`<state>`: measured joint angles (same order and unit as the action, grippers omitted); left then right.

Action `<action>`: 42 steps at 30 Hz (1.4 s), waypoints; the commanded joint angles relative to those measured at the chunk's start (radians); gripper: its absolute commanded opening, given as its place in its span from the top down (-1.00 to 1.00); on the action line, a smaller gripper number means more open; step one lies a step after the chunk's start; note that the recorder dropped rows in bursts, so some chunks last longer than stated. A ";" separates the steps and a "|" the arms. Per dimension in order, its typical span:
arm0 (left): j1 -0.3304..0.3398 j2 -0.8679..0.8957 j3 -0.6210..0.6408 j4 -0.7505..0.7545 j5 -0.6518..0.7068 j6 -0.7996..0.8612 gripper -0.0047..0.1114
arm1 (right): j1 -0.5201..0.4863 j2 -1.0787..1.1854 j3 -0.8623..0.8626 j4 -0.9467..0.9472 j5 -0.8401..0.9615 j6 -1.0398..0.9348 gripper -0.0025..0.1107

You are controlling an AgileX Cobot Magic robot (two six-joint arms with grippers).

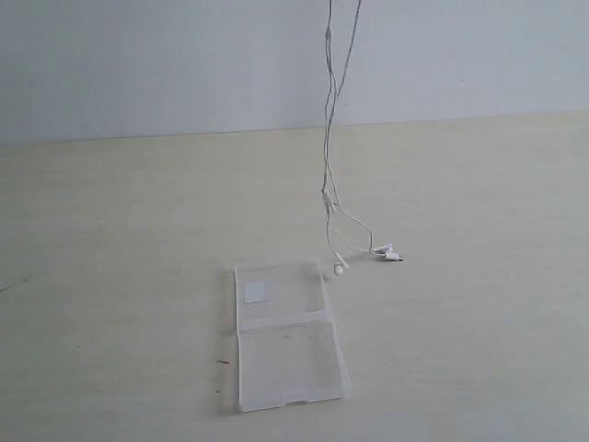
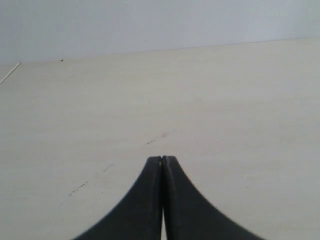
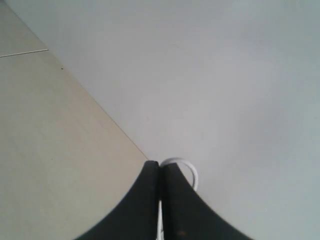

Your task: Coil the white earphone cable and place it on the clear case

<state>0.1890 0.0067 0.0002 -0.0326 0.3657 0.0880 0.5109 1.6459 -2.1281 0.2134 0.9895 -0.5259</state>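
Observation:
The white earphone cable [image 1: 326, 157] hangs down from above the top edge of the exterior view. Its earbuds [image 1: 387, 251] and lowest strands rest on the table just beyond the clear case [image 1: 294, 359]. The case lies open and flat, with a white square sticker [image 1: 254, 293] on its far half. My right gripper [image 3: 160, 164] is shut on the white earphone cable [image 3: 189, 169], which loops out past the black fingertips. My left gripper [image 2: 162, 159] is shut with nothing in it, above bare tabletop. Neither gripper shows in the exterior view.
A pale wooden table [image 1: 479, 322] runs back to a plain light wall [image 1: 166, 64]. Small dark marks [image 1: 222, 362] sit beside the case's left edge.

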 commanded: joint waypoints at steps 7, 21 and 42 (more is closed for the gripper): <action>-0.005 -0.007 0.000 0.099 -0.290 0.121 0.92 | -0.001 -0.024 -0.004 -0.010 -0.064 0.011 0.96; -0.005 0.018 0.000 0.449 -0.545 -0.775 0.92 | -0.001 -0.058 -0.004 -0.040 -0.146 0.038 0.96; -0.003 0.430 0.000 1.025 -1.030 -1.186 0.92 | -0.001 -0.099 -0.004 -0.038 -0.180 0.064 0.96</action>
<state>0.1873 0.4313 0.0002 1.0142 -0.6413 -1.0906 0.5109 1.5513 -2.1281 0.1807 0.8270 -0.4631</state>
